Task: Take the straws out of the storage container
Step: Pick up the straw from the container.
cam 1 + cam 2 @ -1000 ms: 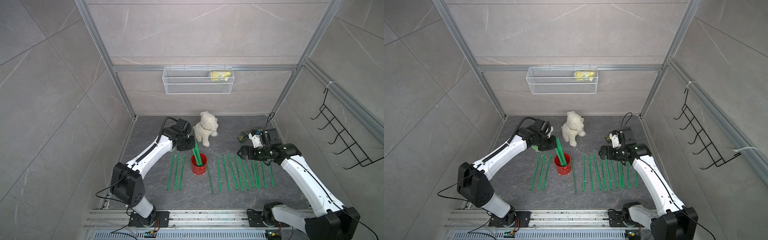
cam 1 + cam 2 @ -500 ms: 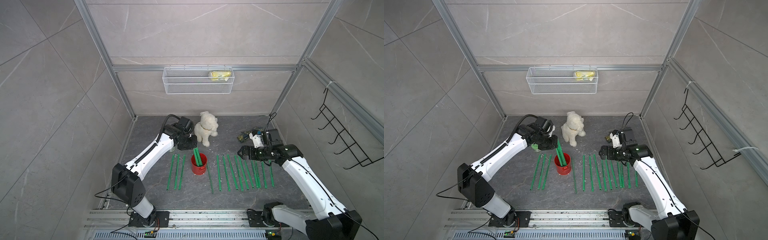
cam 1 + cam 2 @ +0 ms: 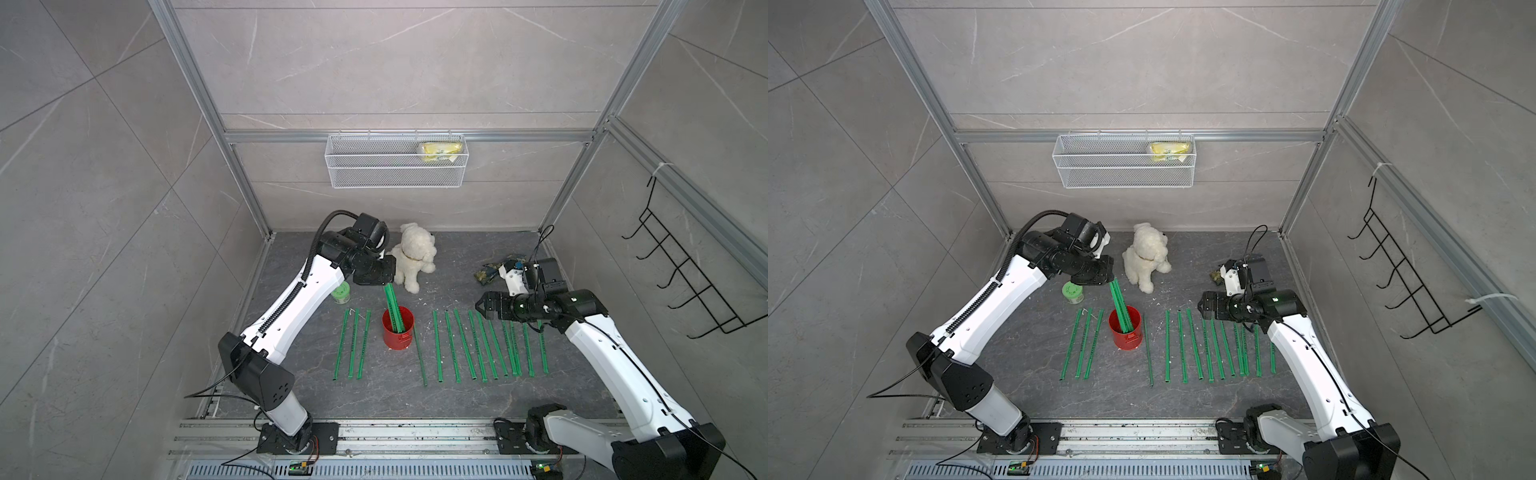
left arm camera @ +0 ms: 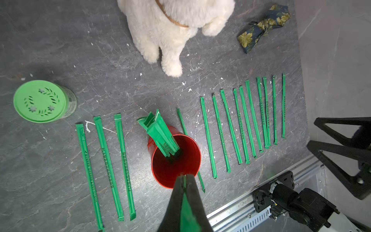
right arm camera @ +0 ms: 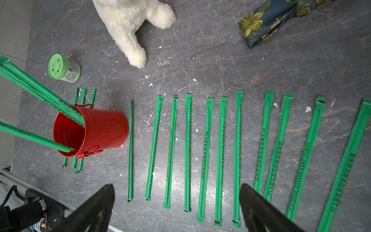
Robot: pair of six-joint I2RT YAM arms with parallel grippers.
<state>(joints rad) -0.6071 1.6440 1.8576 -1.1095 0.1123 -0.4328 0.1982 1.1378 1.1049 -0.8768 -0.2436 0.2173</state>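
Observation:
The storage container, a red can (image 3: 398,338) (image 3: 1125,336) (image 5: 104,130), stands upright on the dark floor. A bundle of green straws (image 4: 160,132) (image 5: 40,90) leans out of it toward the back. My left gripper (image 3: 385,282) (image 4: 185,177) hangs above the can, shut on one straw (image 5: 36,138) whose lower end is at the can's mouth. Three straws (image 3: 353,345) lie left of the can and several (image 3: 486,349) lie in a row to its right. My right gripper (image 3: 478,309) (image 5: 176,185) hovers open over that row, holding nothing.
A white plush dog (image 3: 413,262) sits just behind the can. A green-lidded jar (image 3: 340,293) stands under the left arm, and a floral cloth (image 3: 490,270) lies at the back right. A mesh basket (image 3: 395,166) hangs on the back wall, a hook rack (image 3: 685,282) on the right wall.
The left jaws have pinched fully shut on a straw above the can. The left arm has risen toward the back; the right arm has barely moved.

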